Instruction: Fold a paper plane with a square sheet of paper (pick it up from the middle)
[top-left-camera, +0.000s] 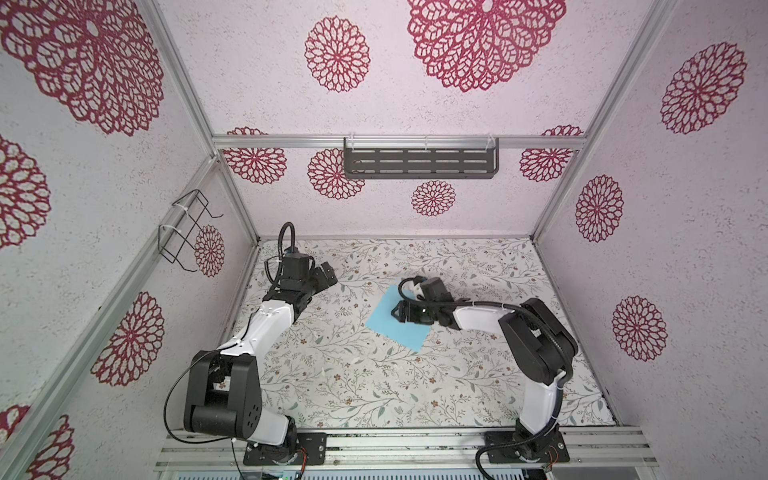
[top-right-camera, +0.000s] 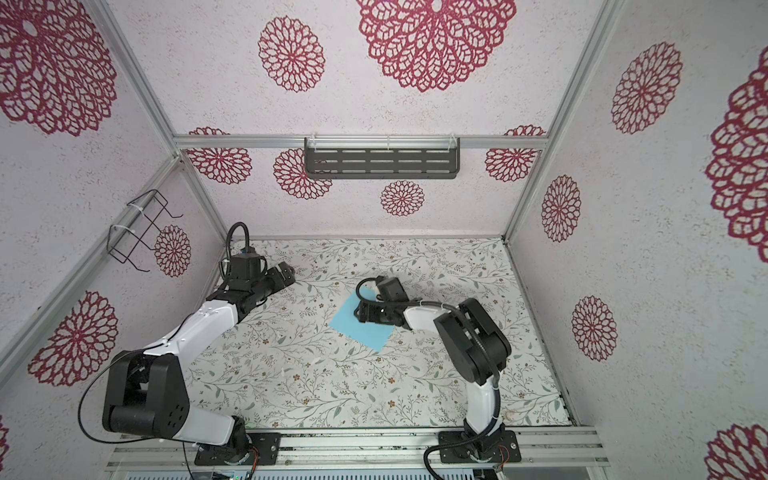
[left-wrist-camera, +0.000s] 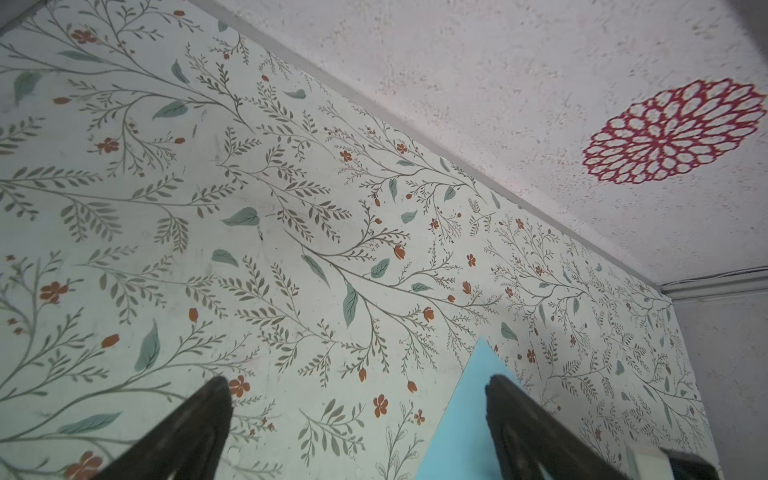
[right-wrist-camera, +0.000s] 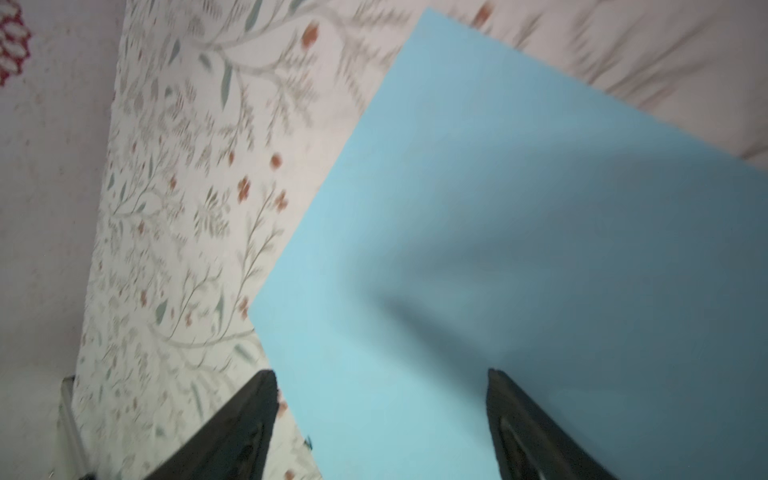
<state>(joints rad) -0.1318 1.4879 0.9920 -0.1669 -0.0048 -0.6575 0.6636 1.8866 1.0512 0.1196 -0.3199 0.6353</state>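
Note:
The square sheet of paper (top-left-camera: 382, 329) (top-right-camera: 347, 327) is light blue and lies flat on the floral table, near the middle, turned like a diamond. My right gripper (top-left-camera: 397, 313) (top-right-camera: 360, 312) hangs over the sheet, pointing down at it. In the right wrist view its jaws (right-wrist-camera: 380, 374) stand open: one finger over the blue paper (right-wrist-camera: 498, 208), the other at the paper's edge. Whether the tips touch it I cannot tell. My left gripper (top-left-camera: 330, 276) (top-right-camera: 286, 272) is open at the back left, apart from the sheet. In the left wrist view (left-wrist-camera: 357, 382) one corner of the paper (left-wrist-camera: 461, 415) shows.
A dark slotted shelf (top-left-camera: 419, 160) hangs on the back wall and a wire rack (top-left-camera: 185, 230) on the left wall. Enclosure walls close in the table on three sides. An aluminium rail (top-left-camera: 395, 446) carrying both arm bases runs along the front.

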